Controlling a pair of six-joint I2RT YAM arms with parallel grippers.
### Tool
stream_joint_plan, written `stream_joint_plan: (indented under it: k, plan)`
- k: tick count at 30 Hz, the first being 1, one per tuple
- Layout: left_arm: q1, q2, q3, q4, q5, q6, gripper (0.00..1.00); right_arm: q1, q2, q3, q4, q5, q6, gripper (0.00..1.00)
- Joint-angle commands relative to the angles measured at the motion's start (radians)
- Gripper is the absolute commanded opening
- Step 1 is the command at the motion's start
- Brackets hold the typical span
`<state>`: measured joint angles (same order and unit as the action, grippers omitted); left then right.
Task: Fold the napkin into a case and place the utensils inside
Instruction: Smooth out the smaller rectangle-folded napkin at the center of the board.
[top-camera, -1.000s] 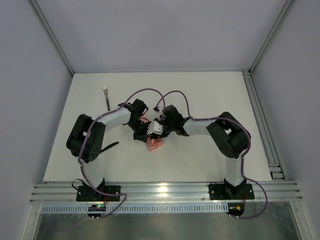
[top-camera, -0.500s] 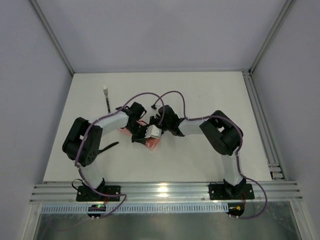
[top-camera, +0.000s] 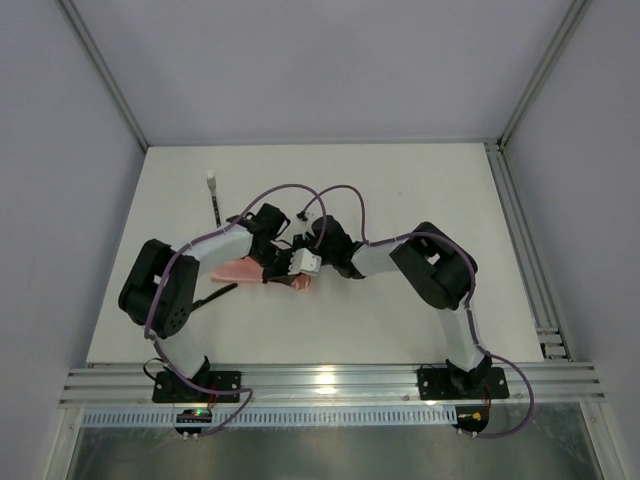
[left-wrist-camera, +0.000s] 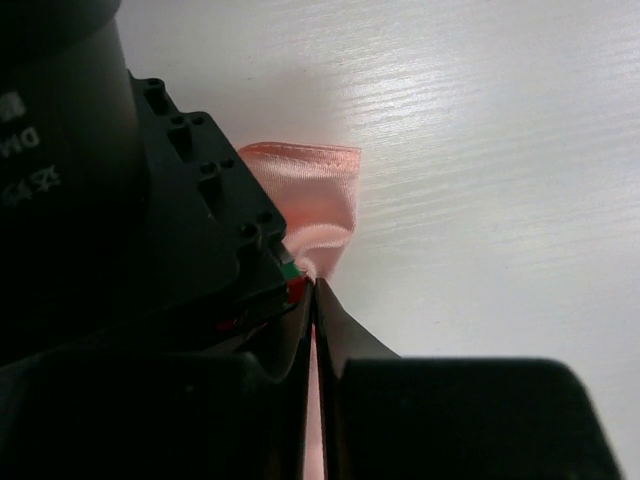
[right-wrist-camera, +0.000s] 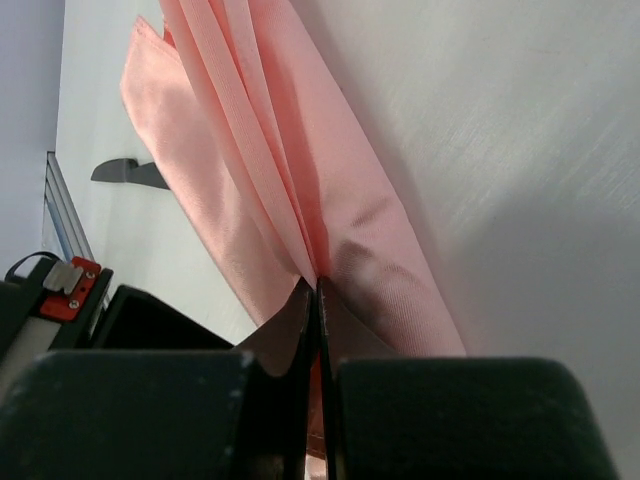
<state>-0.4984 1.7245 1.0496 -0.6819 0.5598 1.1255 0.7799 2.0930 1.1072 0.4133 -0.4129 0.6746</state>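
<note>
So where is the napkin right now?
In the top view the napkin lies near the middle of the table, slightly left. The left gripper and the right gripper both pinch it.

Napkin (top-camera: 232, 270) pulled leftward; bunched wad now stretched long.

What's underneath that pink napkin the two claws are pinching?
Mostly bare table shows around the napkin; its folds hide whatever lies beneath. One utensil lies clear of it farther back, another just beside its near edge.

The napkin (right-wrist-camera: 250, 150) is plain salmon-pink, the table (top-camera: 400, 190) white, one black utensil (top-camera: 216, 207) seemingly white-tipped.
</note>
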Motion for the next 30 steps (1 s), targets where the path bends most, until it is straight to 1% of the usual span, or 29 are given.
stream_joint_plan:
  k: [1, 2, 3, 4, 5, 6, 7, 9, 10, 11, 12, 13, 15, 16, 17, 18, 19, 20, 21, 22, 23, 24, 25, 26, 27, 29, 30]
  plan:
    - [0.017, -0.036, 0.007, 0.007, 0.018, -0.007, 0.1, 0.021, -0.02, -0.067, -0.056, 0.042, -0.073, 0.04]
    - [0.017, -0.039, 0.029, -0.022, 0.044, -0.015, 0.2, 0.021, -0.028, -0.066, -0.079, 0.045, -0.087, 0.04]
    - [0.017, -0.043, 0.045, -0.057, 0.066, -0.023, 0.28, 0.019, -0.03, -0.063, -0.087, 0.043, -0.101, 0.04]
    - [0.017, -0.049, 0.064, -0.153, 0.098, -0.023, 0.34, 0.021, -0.031, -0.06, -0.091, 0.043, -0.119, 0.04]
    - [0.02, -0.071, 0.082, -0.206, 0.127, -0.02, 0.35, 0.021, -0.031, -0.058, -0.091, 0.037, -0.13, 0.04]
    - [0.035, -0.086, 0.113, -0.252, 0.185, -0.01, 0.36, 0.021, -0.031, -0.058, -0.094, 0.036, -0.138, 0.04]
    - [0.047, -0.103, 0.127, -0.328, 0.208, -0.004, 0.36, 0.021, -0.031, -0.058, -0.097, 0.036, -0.153, 0.04]
    - [0.084, -0.152, 0.157, -0.395, 0.256, -0.004, 0.37, 0.021, -0.037, -0.063, -0.099, 0.028, -0.167, 0.04]
    - [0.14, -0.16, 0.197, -0.427, 0.297, -0.006, 0.37, 0.021, -0.04, -0.066, -0.099, 0.023, -0.176, 0.04]
    - [0.174, -0.163, 0.22, -0.491, 0.322, -0.012, 0.37, 0.022, -0.045, -0.073, -0.096, 0.022, -0.191, 0.04]
    - [0.213, -0.157, 0.245, -0.513, 0.342, -0.029, 0.37, 0.025, -0.051, -0.078, -0.096, 0.02, -0.199, 0.04]
    - [0.297, -0.148, 0.288, -0.519, 0.382, -0.118, 0.37, 0.027, -0.056, -0.082, -0.096, 0.022, -0.208, 0.04]
    - [0.392, -0.128, 0.303, -0.399, 0.396, -0.298, 0.39, 0.038, -0.068, -0.098, -0.088, 0.045, -0.242, 0.04]
    - [0.438, -0.112, 0.3, -0.315, 0.321, -0.533, 0.43, 0.045, -0.083, -0.102, -0.088, 0.058, -0.257, 0.04]
    - [0.493, -0.106, 0.276, -0.223, 0.249, -0.647, 0.45, 0.051, -0.094, -0.113, -0.09, 0.074, -0.279, 0.04]
    - [0.507, -0.102, 0.261, -0.049, 0.154, -0.73, 0.47, 0.071, -0.106, -0.119, -0.091, 0.094, -0.324, 0.04]
    - [0.523, -0.094, 0.248, 0.009, 0.094, -0.772, 0.48, 0.082, -0.128, -0.124, -0.094, 0.133, -0.352, 0.04]
    - [0.52, -0.091, 0.222, 0.06, 0.022, -0.788, 0.49, 0.094, -0.139, -0.132, -0.099, 0.149, -0.384, 0.04]
    - [0.514, -0.088, 0.211, 0.141, 0.003, -0.791, 0.5, 0.119, -0.149, -0.135, -0.103, 0.166, -0.456, 0.04]
    - [0.511, -0.082, 0.208, 0.157, -0.004, -0.787, 0.52, 0.131, -0.157, -0.138, -0.111, 0.199, -0.493, 0.04]
    - [0.509, -0.059, 0.216, 0.157, -0.015, -0.759, 0.52, 0.143, -0.181, -0.148, -0.122, 0.215, -0.526, 0.04]
    - [0.464, -0.043, 0.246, 0.13, -0.018, -0.741, 0.52, 0.154, -0.192, -0.158, -0.122, 0.23, -0.559, 0.04]
    - [0.452, -0.03, 0.26, 0.113, -0.035, -0.719, 0.52, 0.174, -0.203, -0.167, -0.116, 0.244, -0.616, 0.04]
    - [0.437, -0.008, 0.271, 0.104, -0.081, -0.689, 0.52, 0.183, -0.223, -0.191, -0.107, 0.262, -0.644, 0.04]
    - [0.401, -0.002, 0.28, 0.102, -0.106, -0.678, 0.52, 0.191, -0.232, -0.204, -0.097, 0.273, -0.665, 0.04]
    - [0.362, 0.013, 0.283, 0.085, -0.138, -0.652, 0.53, 0.216, -0.244, -0.224, -0.084, 0.31, -0.731, 0.04]
    - [0.325, 0.017, 0.282, 0.078, -0.176, -0.629, 0.53, 0.223, -0.252, -0.225, -0.085, 0.327, -0.747, 0.04]
